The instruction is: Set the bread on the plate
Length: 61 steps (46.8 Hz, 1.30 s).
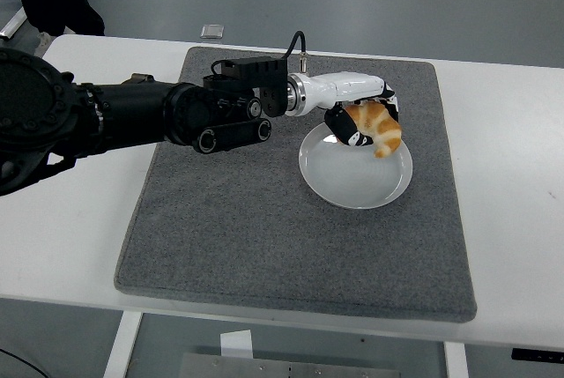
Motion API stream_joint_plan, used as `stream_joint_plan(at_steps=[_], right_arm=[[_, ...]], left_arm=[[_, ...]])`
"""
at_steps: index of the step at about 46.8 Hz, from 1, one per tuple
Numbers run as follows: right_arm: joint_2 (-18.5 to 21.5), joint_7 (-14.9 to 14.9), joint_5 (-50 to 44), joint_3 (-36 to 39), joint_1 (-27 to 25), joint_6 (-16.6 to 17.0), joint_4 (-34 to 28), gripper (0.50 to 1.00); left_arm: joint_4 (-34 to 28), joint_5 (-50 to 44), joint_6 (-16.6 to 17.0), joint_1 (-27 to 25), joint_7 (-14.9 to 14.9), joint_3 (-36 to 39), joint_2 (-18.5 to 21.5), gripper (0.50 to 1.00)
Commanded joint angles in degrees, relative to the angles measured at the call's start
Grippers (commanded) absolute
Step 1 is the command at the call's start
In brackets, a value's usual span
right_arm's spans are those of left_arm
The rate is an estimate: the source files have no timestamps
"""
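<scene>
Gripping the bread (377, 127) in curled fingers, the left hand (357, 122) hovers over the plate (352, 186). Released this near the far rim, it could roll onto the mat (247, 228).

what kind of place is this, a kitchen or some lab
Most likely a robot lab or test bench, not a kitchen. A bare white table carries only a grey felt mat and one white plate, and the left hand holds a piece of bread over it.
</scene>
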Motion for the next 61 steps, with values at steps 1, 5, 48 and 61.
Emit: stream_joint_plan(at_steps=[1, 5, 48, 61], right_arm=[[0.0, 0.0, 0.0, 0.0, 0.0, -0.05, -0.02, 0.952], [0.0, 0.0, 0.0, 0.0, 0.0, -0.05, -0.02, 0.954], [0.0, 0.0, 0.0, 0.0, 0.0, -0.05, -0.02, 0.952], [0.0, 0.0, 0.0, 0.0, 0.0, 0.04, 0.06, 0.954]], left_arm=[[0.05, 0.03, -0.01, 0.17, -0.05, 0.69, 0.0, 0.5], [0.13, 0.03, -0.01, 0.34, -0.05, 1.83, 0.0, 0.5], [1.89, 2.14, 0.08, 3.07, -0.14, 5.35, 0.0, 0.5], [1.89, 2.23, 0.26, 3.16, -0.14, 5.61, 0.0, 0.5]])
